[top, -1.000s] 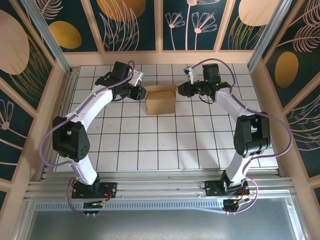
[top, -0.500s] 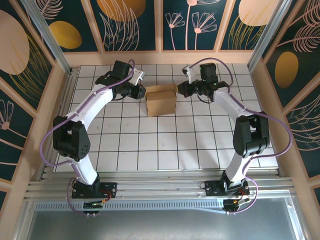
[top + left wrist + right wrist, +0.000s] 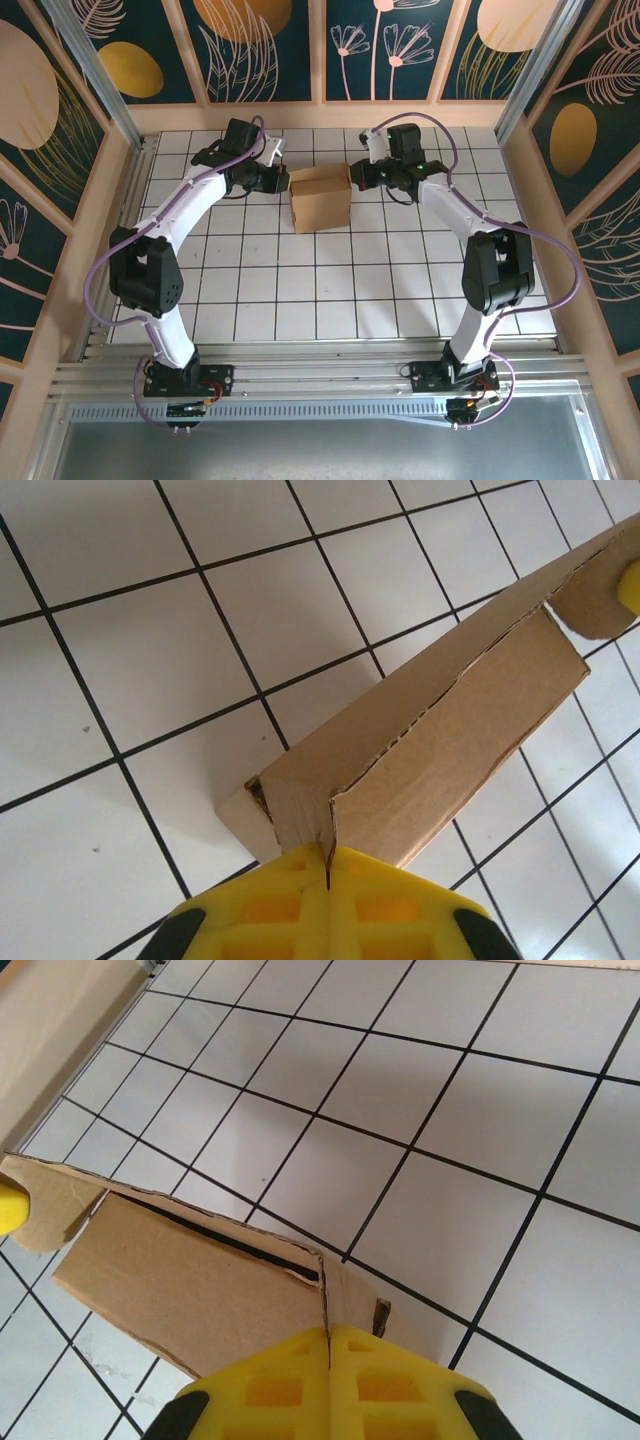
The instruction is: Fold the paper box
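- The paper box (image 3: 320, 197) stands on the white tiled table (image 3: 300, 290) in the upper middle of the top view, between the two arms. It is plain brown and seen from above as a squarish block with its lid flap still up along the back edge.
- The left hand (image 3: 283, 180) meets the box at its upper left corner, and the right hand (image 3: 355, 177) meets it at the upper right corner. Both arms reach in from the sides.
- In the left wrist view, the left hand (image 3: 328, 865) sits at the bottom centre with its yellow fingers pressed together. A thin cardboard edge at the corner of the box (image 3: 440, 730) runs straight into the seam between them, so it is pinching the box.
- From that corner the box stretches toward the upper right of the frame. A perforated fold line runs along it, and a rounded tab is at the far end beside a yellow fingertip (image 3: 630, 585).
- In the right wrist view, the right hand (image 3: 328, 1345) is also at the bottom centre, fingers pressed together on a cardboard fold at the near corner of the box (image 3: 190, 1280), pinching it.
- There a dark slit shows along the top of the box where a flap does not lie fully flush.
- The box's underside rests on the table (image 3: 450, 1110) in both wrist views.
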